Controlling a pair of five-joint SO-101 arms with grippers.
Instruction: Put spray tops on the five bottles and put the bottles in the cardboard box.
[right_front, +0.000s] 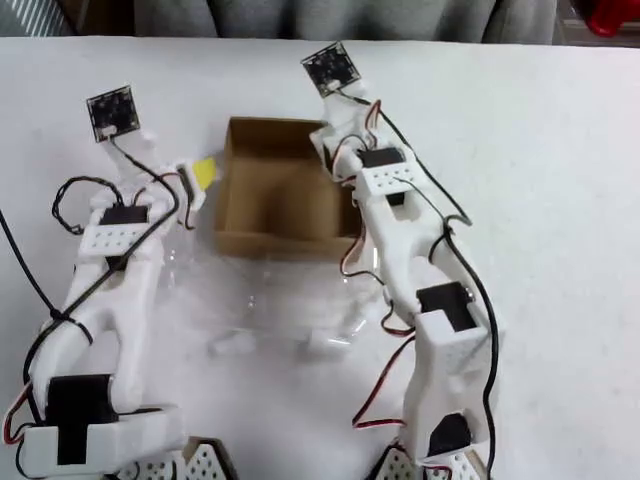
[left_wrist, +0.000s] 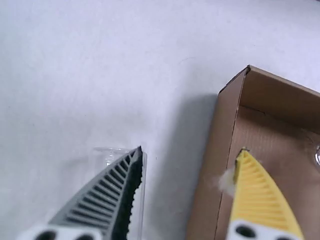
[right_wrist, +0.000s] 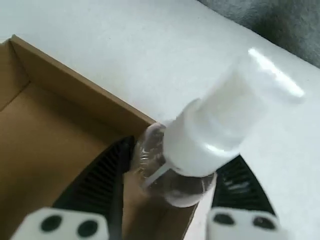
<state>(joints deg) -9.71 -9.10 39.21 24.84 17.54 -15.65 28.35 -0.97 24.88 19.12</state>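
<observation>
The cardboard box (right_front: 280, 190) sits open between the two arms. My right gripper (right_wrist: 182, 152) is shut on a clear bottle (right_wrist: 160, 172) that carries a white spray top (right_wrist: 225, 120). It holds the bottle over the box's right wall (right_wrist: 90, 100), at the right gripper (right_front: 338, 150) in the high view. My left gripper (left_wrist: 190, 150) is open beside the box's left wall (left_wrist: 220, 145), its yellow finger (left_wrist: 257, 192) over the box and its grey finger (left_wrist: 115, 190) above a clear bottle (left_wrist: 117, 152) on the table.
Clear bottles (right_front: 270, 300) lie on the white table (right_front: 520, 130) in front of the box, hard to make out. Two loose white spray tops (right_front: 232, 345) (right_front: 325, 342) lie near them. Cables run along both arms.
</observation>
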